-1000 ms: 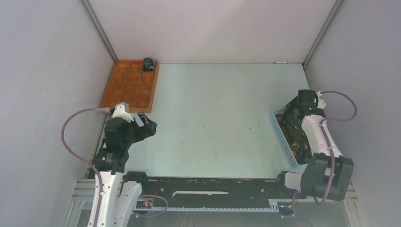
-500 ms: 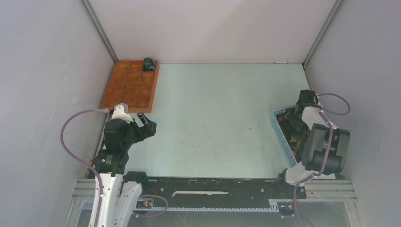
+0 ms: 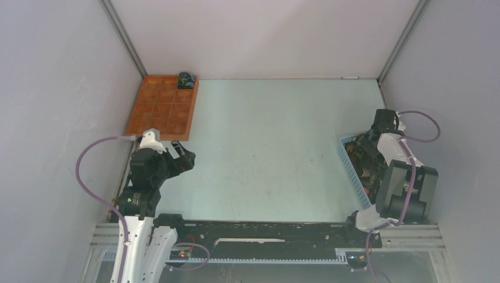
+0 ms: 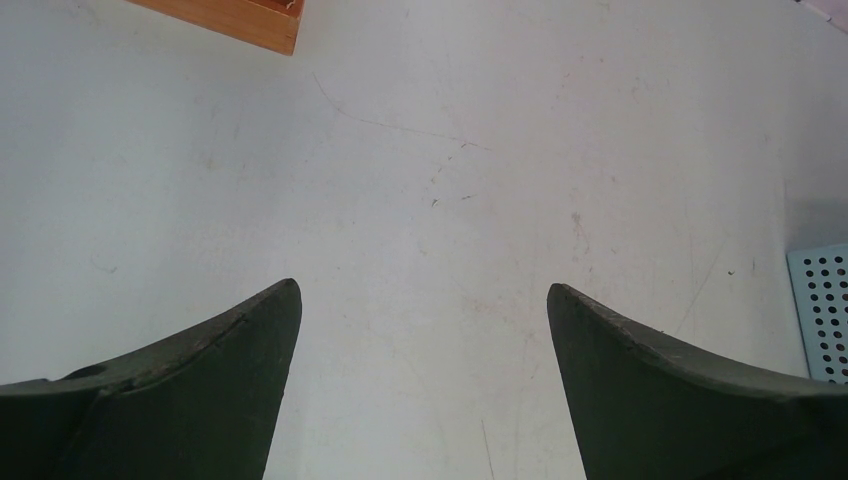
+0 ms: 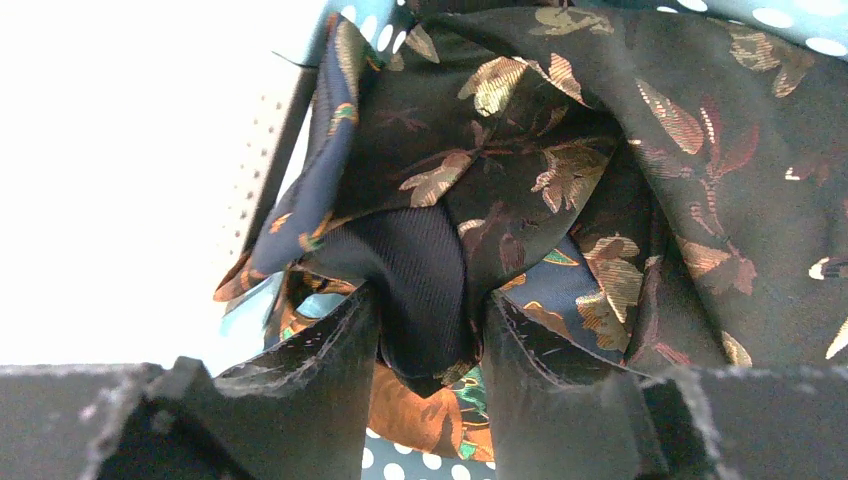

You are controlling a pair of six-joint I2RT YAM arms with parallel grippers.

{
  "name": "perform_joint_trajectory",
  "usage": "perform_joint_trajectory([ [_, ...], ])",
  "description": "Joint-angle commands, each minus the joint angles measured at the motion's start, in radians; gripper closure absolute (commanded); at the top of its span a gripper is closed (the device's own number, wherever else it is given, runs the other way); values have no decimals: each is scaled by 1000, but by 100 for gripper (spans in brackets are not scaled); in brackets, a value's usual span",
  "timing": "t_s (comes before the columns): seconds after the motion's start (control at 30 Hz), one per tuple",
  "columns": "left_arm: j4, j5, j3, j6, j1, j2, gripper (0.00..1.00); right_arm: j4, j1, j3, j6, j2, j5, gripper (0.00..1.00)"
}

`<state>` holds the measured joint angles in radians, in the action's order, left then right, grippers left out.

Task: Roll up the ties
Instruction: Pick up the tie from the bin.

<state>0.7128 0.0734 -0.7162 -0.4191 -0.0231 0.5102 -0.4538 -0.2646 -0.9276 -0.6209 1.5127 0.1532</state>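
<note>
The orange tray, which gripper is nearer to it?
Left. The left gripper hovers open just off the near edge of the orange tray; the right gripper is far across, inside the blue basket, closing on a tie.

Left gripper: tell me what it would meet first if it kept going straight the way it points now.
The left gripper, jaws open, aims at bare table, probably its first contact. The orange tray corner and the blue basket sit off to either side, outside that line.
</note>
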Motion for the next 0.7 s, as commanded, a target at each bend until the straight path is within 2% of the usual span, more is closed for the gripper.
perform_joint_trajectory([
  [0.0, -34, -11, 6, -12, 2, 1, 0, 10, 8, -51, 21, -46, 44, 56],
  [0.23, -34, -12, 6, -12, -1, 2, 0, 4, 0, -65, 44, -28, 52, 55],
  [0.4, -34, -14, 6, -12, -4, 2, 0, -17, -2, -74, 54, -37, 70, 48],
  [0.6, -35, -13, 6, -13, -8, 1, 0, -6, -24, -74, 60, -27, 88, 54],
  [0.67, -35, -15, 6, -14, -8, -1, 0, 7, -31, -74, 66, -20, 93, 60],
])
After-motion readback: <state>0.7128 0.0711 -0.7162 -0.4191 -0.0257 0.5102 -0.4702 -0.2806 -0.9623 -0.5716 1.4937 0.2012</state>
